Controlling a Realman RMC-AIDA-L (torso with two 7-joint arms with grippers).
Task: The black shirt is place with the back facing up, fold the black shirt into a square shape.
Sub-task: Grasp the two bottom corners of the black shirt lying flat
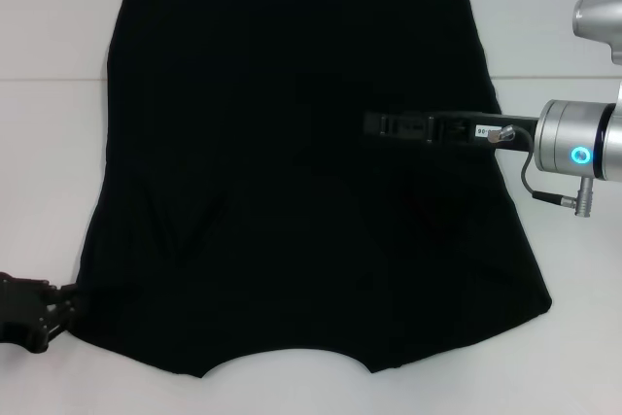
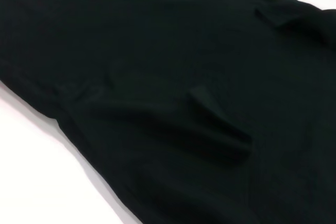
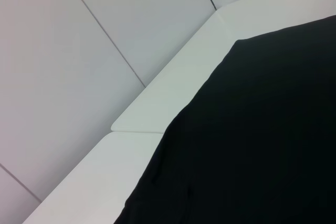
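No readable text anywhere. Only a small white label on the right arm, over the shirt, its dark marks too small to make out. No lettering visible on the shirt itself.
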